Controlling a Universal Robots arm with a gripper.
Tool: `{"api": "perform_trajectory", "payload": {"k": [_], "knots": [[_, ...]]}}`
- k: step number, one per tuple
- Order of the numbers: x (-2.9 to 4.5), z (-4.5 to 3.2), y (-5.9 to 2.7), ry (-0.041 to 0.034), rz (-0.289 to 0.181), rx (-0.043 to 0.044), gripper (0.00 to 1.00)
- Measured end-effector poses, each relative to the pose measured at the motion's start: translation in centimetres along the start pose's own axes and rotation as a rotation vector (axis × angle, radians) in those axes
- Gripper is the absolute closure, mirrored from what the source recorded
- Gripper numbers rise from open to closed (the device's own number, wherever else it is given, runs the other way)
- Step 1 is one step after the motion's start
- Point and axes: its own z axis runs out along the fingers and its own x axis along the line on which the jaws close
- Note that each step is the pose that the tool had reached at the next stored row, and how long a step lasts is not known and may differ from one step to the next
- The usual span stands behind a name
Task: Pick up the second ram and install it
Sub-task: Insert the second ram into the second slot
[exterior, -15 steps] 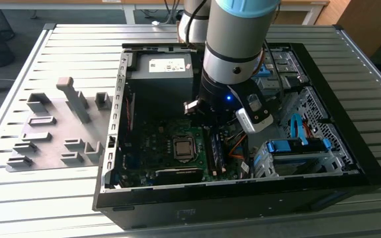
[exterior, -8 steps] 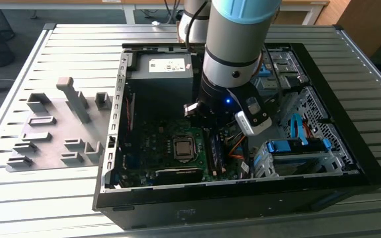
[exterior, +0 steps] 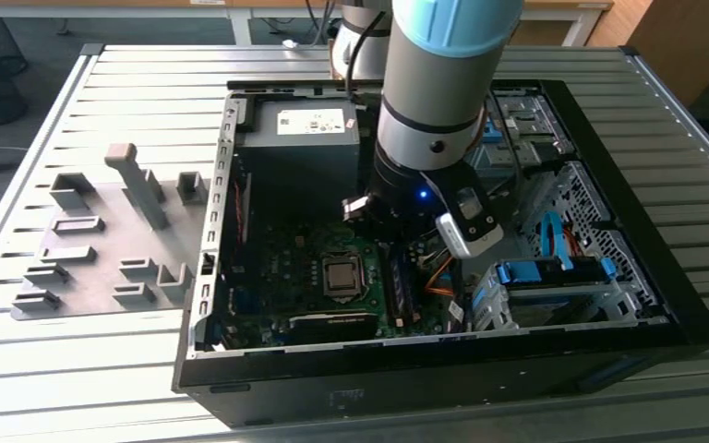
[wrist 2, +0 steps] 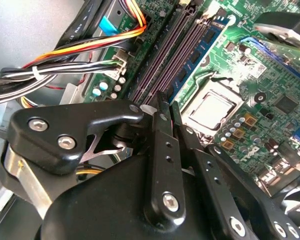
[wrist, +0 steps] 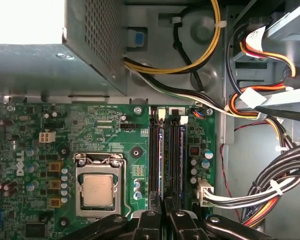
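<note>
The exterior view gives you a high, oblique look down at the desk, far enough back to take in the whole open computer case, the grey fixture blocks near the desk edge at the exterior view's left, and the arm reaching into the case. The first wrist view looks nearly straight down at the motherboard from close range. The second wrist view sits closer still and looks obliquely across the board, past the claw in its foreground. You find the processor socket and the memory slots in both wrist views.
</note>
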Motion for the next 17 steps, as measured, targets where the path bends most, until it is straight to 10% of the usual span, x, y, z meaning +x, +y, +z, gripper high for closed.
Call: {"api": "perform_trajectory", "payload": {"k": [17], "knots": [[-0.02,0.95,0.05,0.0001,0.002,-0.0044,0.86]]}}
